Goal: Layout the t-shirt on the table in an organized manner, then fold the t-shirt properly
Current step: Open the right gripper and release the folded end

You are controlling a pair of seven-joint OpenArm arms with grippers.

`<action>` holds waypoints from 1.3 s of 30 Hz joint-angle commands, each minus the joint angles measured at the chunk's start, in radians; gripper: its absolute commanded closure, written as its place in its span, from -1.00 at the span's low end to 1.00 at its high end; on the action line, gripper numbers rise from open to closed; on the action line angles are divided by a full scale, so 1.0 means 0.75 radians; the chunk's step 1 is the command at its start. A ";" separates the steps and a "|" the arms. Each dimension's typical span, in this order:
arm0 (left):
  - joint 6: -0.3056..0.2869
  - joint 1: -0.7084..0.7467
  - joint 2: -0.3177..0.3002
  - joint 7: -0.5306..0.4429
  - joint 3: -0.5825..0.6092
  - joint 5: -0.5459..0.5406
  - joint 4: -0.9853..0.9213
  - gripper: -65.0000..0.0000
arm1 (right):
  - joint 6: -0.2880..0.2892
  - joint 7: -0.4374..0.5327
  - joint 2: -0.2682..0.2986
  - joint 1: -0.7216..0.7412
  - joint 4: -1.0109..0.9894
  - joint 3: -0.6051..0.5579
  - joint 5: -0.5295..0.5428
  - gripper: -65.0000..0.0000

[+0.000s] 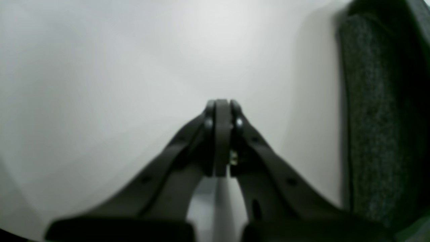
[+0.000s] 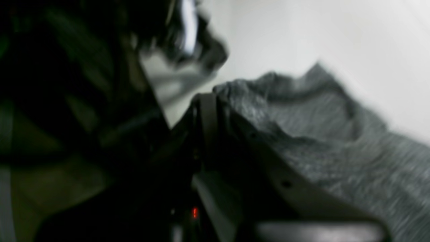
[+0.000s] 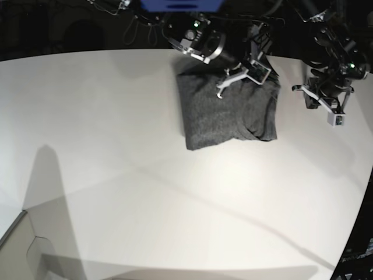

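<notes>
My right jaws (image 2: 210, 101) are closed on a raised fold of the heathered dark charcoal-grey knit t-shirt (image 3: 228, 112); in my right wrist view the cloth bunches up against the black fingers and runs away to the right and downward, though that view is blurred. In the base view this arm reaches over the far edge of the shirt, the jaws (image 3: 224, 87) at its upper right corner.

My left jaws (image 1: 221, 107) are pressed together with nothing between them. They hang over bare white worktop (image 1: 117, 84), and the t-shirt (image 1: 373, 117) lies off to one side of them, apart from the tips, as a dark textured strip along the right edge of my left wrist view. In the base view that arm (image 3: 326, 99) sits just beyond the shirt's side edge, not touching it.

The shirt lies as a compact, roughly rectangular bundle with layered edges showing at one lower corner, on the far part of the large smooth white worktop (image 3: 145, 192) with a curved edge.

Counted: one t-shirt, one worktop, two arms, each with one pair of jaws.
</notes>
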 commanded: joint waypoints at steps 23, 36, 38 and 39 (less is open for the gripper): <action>-0.007 -0.034 -0.053 -0.018 -0.126 -0.019 0.026 1.00 | -0.031 0.061 -0.096 0.040 -0.193 -0.085 -0.080 0.50; -0.007 -0.030 -0.139 -0.018 -0.316 -0.021 0.024 1.00 | -0.041 0.063 0.009 0.048 0.153 -0.077 -0.076 0.51; -0.007 -0.022 -0.156 -0.018 -0.326 -0.021 0.024 1.00 | -0.041 0.063 -0.002 0.087 0.116 -0.075 -0.076 0.52; -0.007 -0.022 -0.160 -0.018 -0.328 -0.021 0.024 1.00 | -0.041 0.061 -0.026 0.108 0.080 -0.075 -0.076 0.54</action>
